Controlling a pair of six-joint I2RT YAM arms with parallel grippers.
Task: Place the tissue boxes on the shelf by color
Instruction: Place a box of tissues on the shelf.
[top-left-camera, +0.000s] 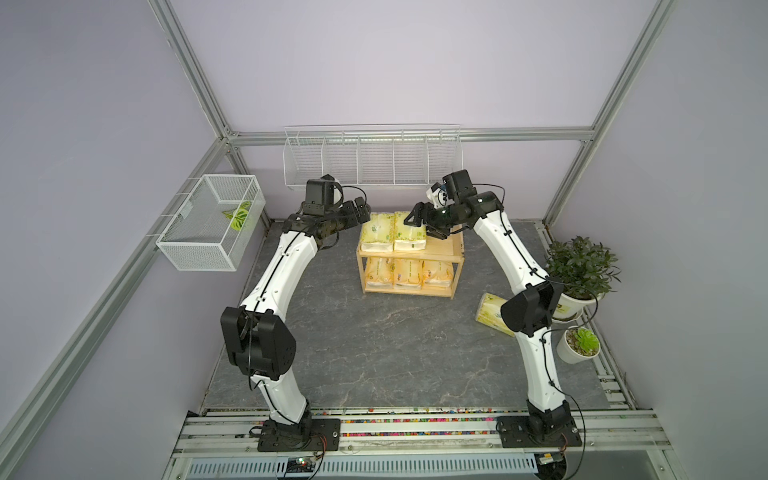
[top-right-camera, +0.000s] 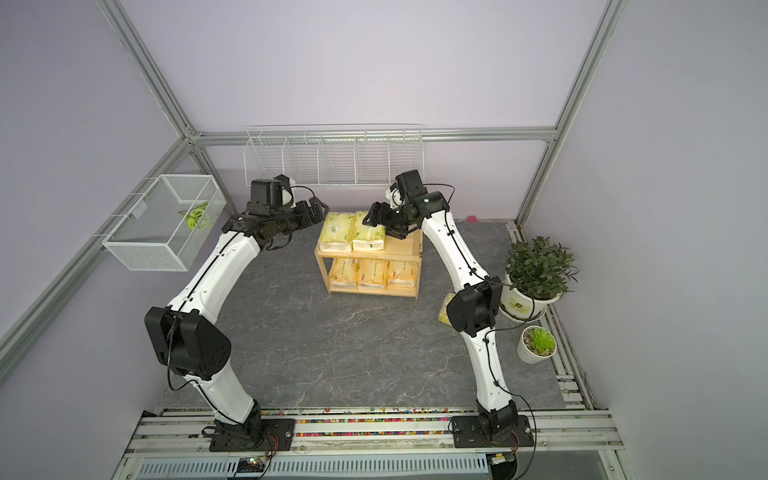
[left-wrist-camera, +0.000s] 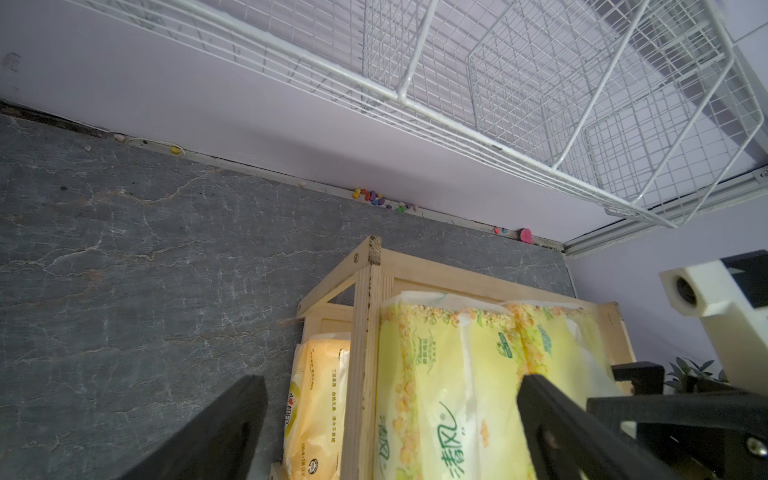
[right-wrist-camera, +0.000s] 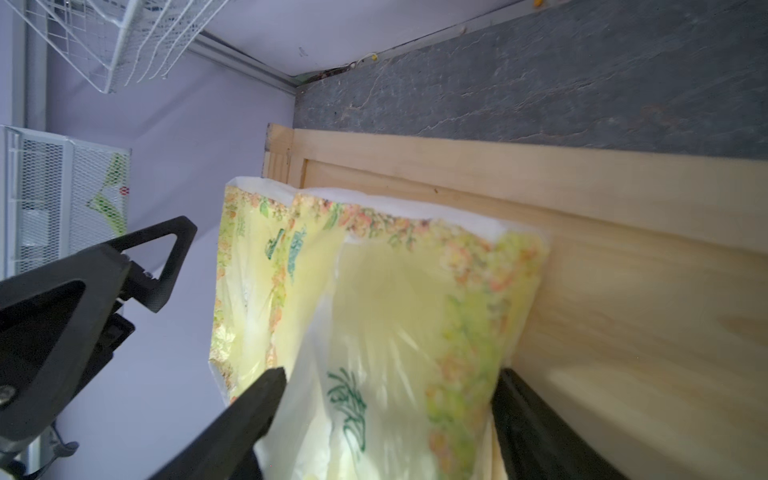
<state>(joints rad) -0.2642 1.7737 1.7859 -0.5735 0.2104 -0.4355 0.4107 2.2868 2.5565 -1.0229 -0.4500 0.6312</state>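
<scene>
At the far left, a white mesh basket (top-left-camera: 195, 249) is seen mounted on the side wall, well apart from the work. Next, the left gripper (top-left-camera: 362, 211) is held level with the upper tier, just beside the left end of the small two-tier light wooden shelf (top-left-camera: 451, 247). Its jaws are spread wide and nothing is gripped between them.

On the rimmed top tray, two pale yellow-green plastic-wrapped tissue packs are laid side by side and touching: the left pale pack (top-left-camera: 377, 232) and the right pale pack (top-left-camera: 409, 235). On the lower tier, three orange plastic-wrapped tissue packs (top-left-camera: 406, 274) are stood in a row.

The right gripper (top-left-camera: 424, 224) is positioned over the right pale pack, with one finger (right-wrist-camera: 249, 419) at each long side. Whether the pack is pressed or merely straddled cannot be told.

Further right, a third pale yellow-green pack (top-left-camera: 490, 311) is found lying on the grey stone-patterned table (top-left-camera: 374, 345). It is partly hidden by the right arm's elbow and lies near a leafy potted plant (top-left-camera: 582, 266).
</scene>
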